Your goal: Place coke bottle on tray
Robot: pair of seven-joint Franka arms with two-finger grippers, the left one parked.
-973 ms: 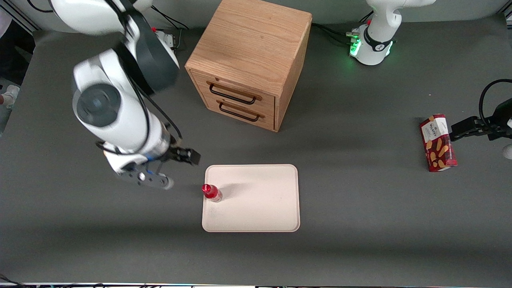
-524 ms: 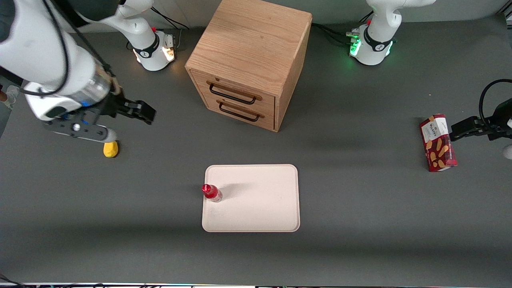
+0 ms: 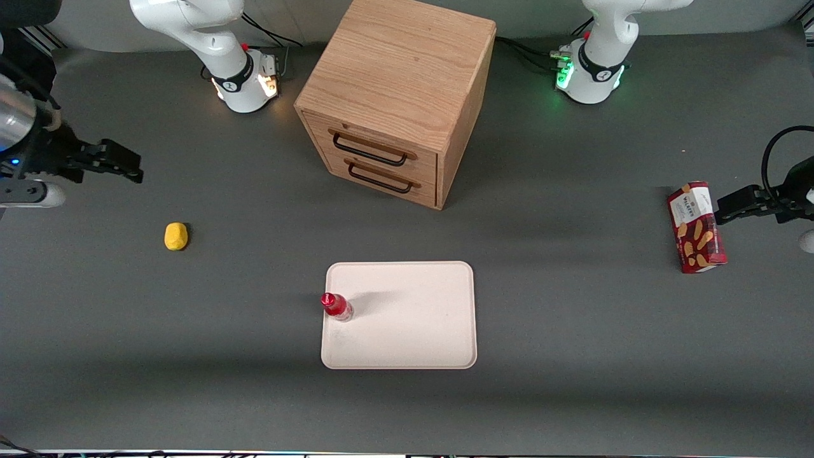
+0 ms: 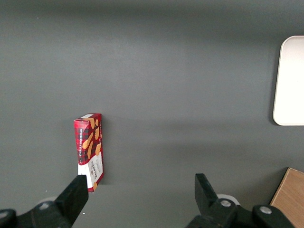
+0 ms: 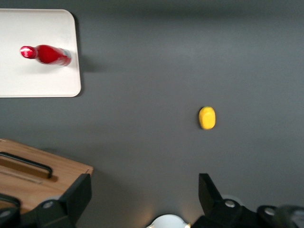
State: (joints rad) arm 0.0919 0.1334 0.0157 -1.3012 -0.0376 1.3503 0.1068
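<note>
Since bottle (image 3: 336, 306) stands upright on tray (image 3: 407, 343) (near edge toward working arm), placing looks done. Gripper (image 5: 142, 202) spread wide, empty, well apart above table. Nothing left but parking.

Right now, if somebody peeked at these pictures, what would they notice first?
Probably the small red coke bottle standing upright on the big flat cream-pink tray, close to its rim on the working arm's side. Next, the tall wooden drawer cabinet farther from the front camera than the tray. The open gripper hangs far off at the working arm's end, holding nothing.
</note>
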